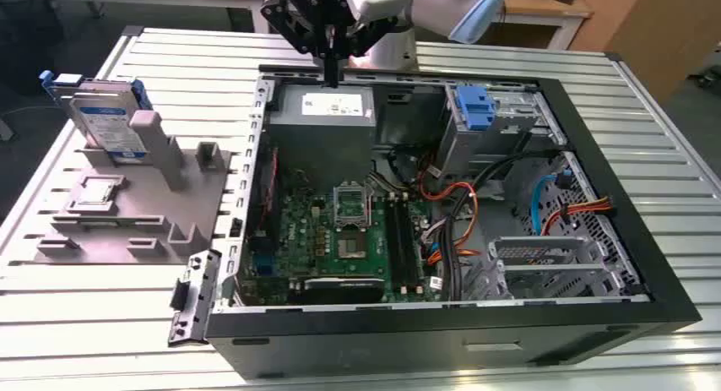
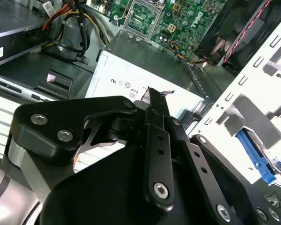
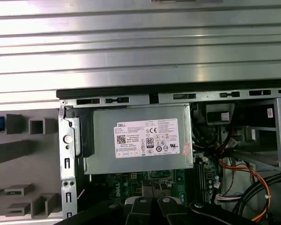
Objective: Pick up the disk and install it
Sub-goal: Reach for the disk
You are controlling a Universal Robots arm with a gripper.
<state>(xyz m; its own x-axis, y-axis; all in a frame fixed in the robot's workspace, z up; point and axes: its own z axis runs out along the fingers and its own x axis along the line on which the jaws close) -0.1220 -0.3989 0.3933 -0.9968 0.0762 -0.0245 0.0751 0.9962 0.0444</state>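
The disk (image 1: 105, 121) is a silver-grey drive with a white-and-blue label and a blue bracket. It stands on edge in the grey holder (image 1: 124, 214) at the exterior view's left, outside the computer case. My gripper (image 1: 330, 77) hangs over the case's far wall, above the grey power-supply box (image 1: 323, 112), well away from the disk. In the second wrist view the black fingers (image 2: 154, 117) lie pressed together with nothing between them, and the gripper (image 2: 152, 93) points at the power-supply box (image 2: 126, 82). The first wrist view looks down on that box (image 3: 140, 138).
The open black computer case (image 1: 631, 239) holds a green motherboard (image 1: 338, 239), orange and black cables (image 1: 462, 205), a fixed upright blue carrier (image 1: 474, 108) and a metal drive cage (image 1: 552, 260). Ribbed metal tabletop (image 1: 113, 323) surrounds the case.
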